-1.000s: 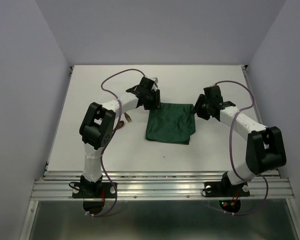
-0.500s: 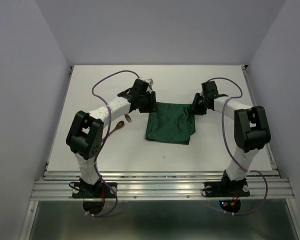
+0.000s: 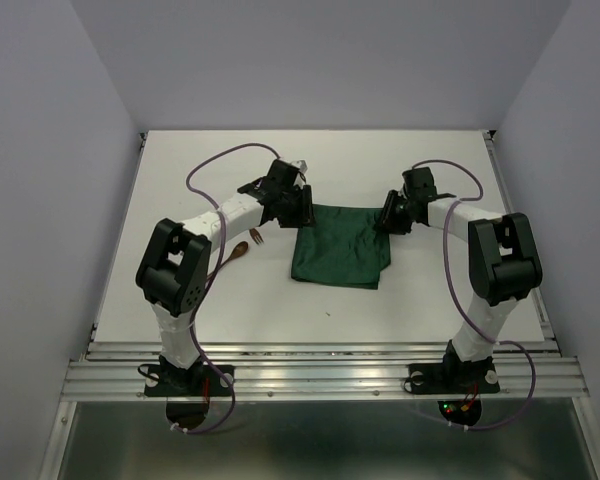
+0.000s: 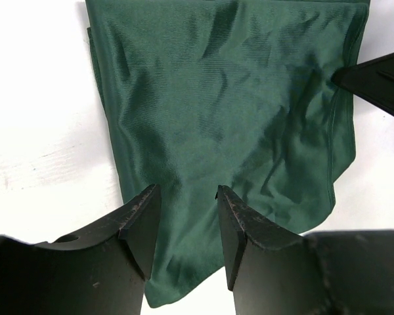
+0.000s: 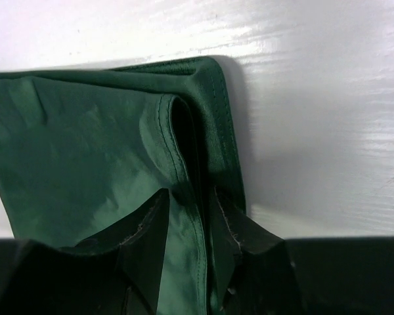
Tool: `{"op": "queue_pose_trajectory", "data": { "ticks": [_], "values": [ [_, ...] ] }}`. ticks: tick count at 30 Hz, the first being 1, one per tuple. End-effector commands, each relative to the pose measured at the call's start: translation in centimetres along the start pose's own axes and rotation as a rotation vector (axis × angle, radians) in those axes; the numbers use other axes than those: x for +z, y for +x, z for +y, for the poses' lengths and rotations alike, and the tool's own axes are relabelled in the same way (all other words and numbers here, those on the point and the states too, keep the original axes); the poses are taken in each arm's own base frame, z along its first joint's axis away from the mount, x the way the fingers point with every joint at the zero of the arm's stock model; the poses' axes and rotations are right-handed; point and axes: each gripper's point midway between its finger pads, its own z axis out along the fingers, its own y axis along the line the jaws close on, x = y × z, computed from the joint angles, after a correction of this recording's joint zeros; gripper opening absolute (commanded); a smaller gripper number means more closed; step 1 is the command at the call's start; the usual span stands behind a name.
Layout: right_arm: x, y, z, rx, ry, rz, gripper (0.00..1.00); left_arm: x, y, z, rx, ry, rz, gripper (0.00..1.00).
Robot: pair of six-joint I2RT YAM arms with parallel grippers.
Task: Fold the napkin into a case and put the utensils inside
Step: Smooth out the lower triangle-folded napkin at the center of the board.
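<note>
Rail of ribbed metal at the near edge carries both arm bases. Beyond it lies a smooth white worktop. On its left part, a small reddish-brown wooden spoon lies with a matching wooden fork just beyond it. Both are slim, beside the left arm and apart from the napkin.

That napkin sits mid-worktop. It is dark green soft cloth, plain and finely woven with a slight sheen. It is folded into a rough rectangle with shallow wrinkles and stitched hems, and its layers sit slightly out of line along the right side.

Both hands meet it at its far edge. The left hand is at the far left corner. Its black wedge-shaped fingers stand moderately apart over flat cloth, with nothing pinched between them; whether the tips touch it cannot be told. The right hand is at the far right corner. Its fingers are drawn narrow, but not yet closed on a raised fold of the hemmed edge, which curls up and runs down between them.
</note>
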Motion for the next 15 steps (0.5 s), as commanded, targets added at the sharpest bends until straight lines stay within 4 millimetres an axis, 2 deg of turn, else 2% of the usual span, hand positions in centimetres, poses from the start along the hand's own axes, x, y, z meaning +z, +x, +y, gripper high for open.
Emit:
{"op": "queue_pose_trajectory", "data": {
  "ticks": [1,9,15],
  "values": [
    [-0.11,-0.58,1.44,-0.029,-0.078,-0.024,0.36,-0.72,-1.48,-1.25,0.016,0.02,-0.035,0.51],
    [-0.23,-0.57,1.35,-0.038,-0.078,-0.033,0.3,-0.47,-1.41,-1.5,0.02,0.021,-0.029,0.51],
    [0.22,-0.47,0.98,-0.038,-0.065,-0.028,0.37,-0.46,-1.5,-1.52,0.018,0.021,-0.031,0.51]
  ]
}}
